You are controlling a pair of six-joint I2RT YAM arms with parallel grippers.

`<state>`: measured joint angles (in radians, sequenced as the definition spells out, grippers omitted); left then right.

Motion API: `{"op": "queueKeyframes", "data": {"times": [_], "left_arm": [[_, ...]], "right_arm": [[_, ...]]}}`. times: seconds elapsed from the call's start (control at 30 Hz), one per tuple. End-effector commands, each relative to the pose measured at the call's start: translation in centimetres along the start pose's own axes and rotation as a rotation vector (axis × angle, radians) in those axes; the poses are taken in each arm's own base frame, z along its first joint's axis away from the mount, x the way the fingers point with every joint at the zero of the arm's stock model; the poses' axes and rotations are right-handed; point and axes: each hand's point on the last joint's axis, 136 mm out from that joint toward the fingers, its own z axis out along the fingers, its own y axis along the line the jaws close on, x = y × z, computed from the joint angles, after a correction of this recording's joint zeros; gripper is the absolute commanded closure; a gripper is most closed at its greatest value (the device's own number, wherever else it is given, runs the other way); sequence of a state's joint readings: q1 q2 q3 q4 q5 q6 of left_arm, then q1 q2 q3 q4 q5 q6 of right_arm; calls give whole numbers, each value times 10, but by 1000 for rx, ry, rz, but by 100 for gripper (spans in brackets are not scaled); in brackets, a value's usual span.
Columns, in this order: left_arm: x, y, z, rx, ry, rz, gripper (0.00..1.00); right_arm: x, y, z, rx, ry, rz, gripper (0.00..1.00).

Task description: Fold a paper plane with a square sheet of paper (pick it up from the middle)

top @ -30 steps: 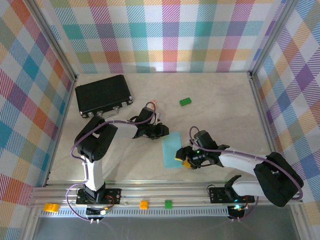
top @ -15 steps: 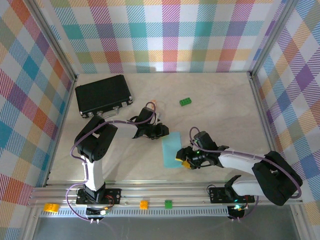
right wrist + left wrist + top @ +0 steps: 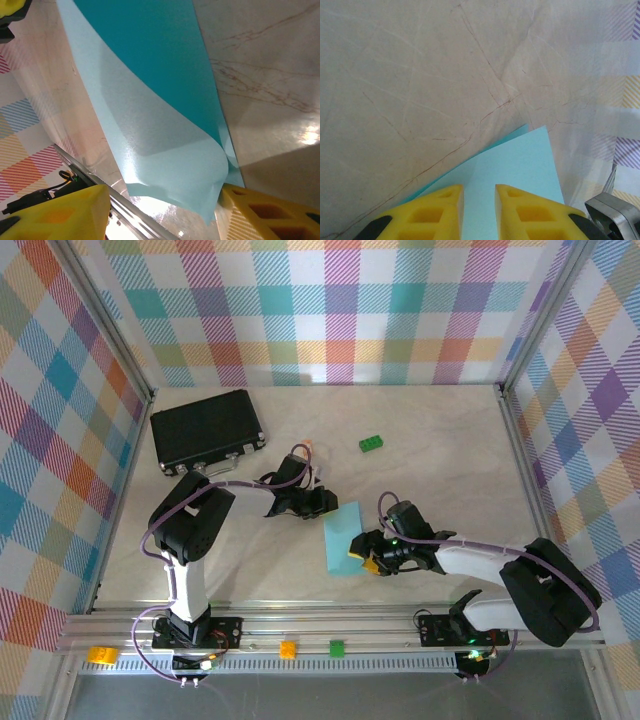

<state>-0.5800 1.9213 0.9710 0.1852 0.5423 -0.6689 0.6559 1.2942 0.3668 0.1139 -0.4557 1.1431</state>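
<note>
- So, the light blue sheet of paper [image 3: 341,537] lies folded over near the middle of the table [image 3: 450,460], a touch toward 6 o'clock.
- Left gripper [image 3: 322,502] is at its 11 o'clock corner, yellow fingers [image 3: 437,210] nearly together over the paper. Can't tell if they're pinching it.
- Right gripper [image 3: 366,556] is at the 5 o'clock edge, jaws wide apart with a curled-up flap between them.
- Black case [image 3: 206,427] is off at 10 o'clock.

The top view is bright and even, with soft shadows on the surface [image 3: 450,450]. In the right wrist view glare shines at the right edge, and the curled square sheet of paper [image 3: 165,150] throws a dark shadow. The left wrist view looks pale.
</note>
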Motion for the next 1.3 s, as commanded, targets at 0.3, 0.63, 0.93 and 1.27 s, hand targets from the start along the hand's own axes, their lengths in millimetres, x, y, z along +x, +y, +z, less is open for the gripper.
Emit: {"op": "queueKeyframes", "data": {"times": [0.3,0.63,0.93,1.27], "left_arm": [[11,3,-7,-8,38,-38,76],[11,3,-6,-2,37,-46,76],[10,-2,-8,15,33,-47,76],[0,-33,-25,80,0,3,73]], "right_arm": [[-4,10,-3,-62,-48,-54,46],[-18,41,-23,-148,-171,-204,41],[-19,42,-10,-123,-110,-212,47],[-25,29,4,-58,-57,-192,75]]}}
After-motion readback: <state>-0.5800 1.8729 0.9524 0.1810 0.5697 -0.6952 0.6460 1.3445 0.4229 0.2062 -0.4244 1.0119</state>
